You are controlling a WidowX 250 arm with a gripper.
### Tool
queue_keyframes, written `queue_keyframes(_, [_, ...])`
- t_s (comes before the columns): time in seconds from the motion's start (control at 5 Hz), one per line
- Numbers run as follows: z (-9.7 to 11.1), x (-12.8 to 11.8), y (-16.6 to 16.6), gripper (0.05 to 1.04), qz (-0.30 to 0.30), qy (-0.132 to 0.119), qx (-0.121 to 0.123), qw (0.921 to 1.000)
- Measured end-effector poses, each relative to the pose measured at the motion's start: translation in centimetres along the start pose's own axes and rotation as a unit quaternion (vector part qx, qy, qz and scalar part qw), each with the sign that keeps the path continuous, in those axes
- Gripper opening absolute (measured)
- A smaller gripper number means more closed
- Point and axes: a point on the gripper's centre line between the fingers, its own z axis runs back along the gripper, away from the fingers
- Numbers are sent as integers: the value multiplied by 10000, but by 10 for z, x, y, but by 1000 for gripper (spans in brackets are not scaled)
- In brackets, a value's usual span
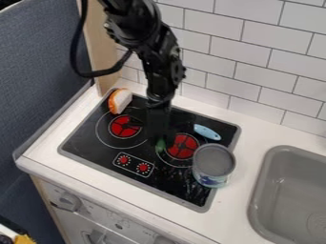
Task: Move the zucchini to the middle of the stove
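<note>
No readable text, numbers or signs

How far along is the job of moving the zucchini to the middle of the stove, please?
Placement looks nearly done: the small green zucchini is between the two red burners of the black flat stove, roughly mid-stove. In hand: the black two-finger gripper is right at it, though whether it holds the zucchini, I cannot tell. Left, probably: release if held, then withdraw the arm.

White tiled wall (pixel 213 50) above pale counter (pixel 259 127), dark blue-gray panel (pixel 38 62) alongside.
</note>
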Motion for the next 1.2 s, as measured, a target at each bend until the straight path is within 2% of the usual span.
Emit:
queue_keyframes(0.2, [-13,12,-4,325,-262,-241,-99,9993])
queue_keyframes(0.4, [-27,20,3,325,-560,-442,97,9974])
queue_keyframes(0.6, [-37,21,7,325,-743,-438,161,9961])
queue_keyframes(0.8, [-38,20,11,375,-863,-372,271,9952])
queue_keyframes(1.0, [-37,19,13,700,-932,-312,293,9947])
queue_keyframes(1.2, [-36,24,15,969,-983,-278,237,9945])
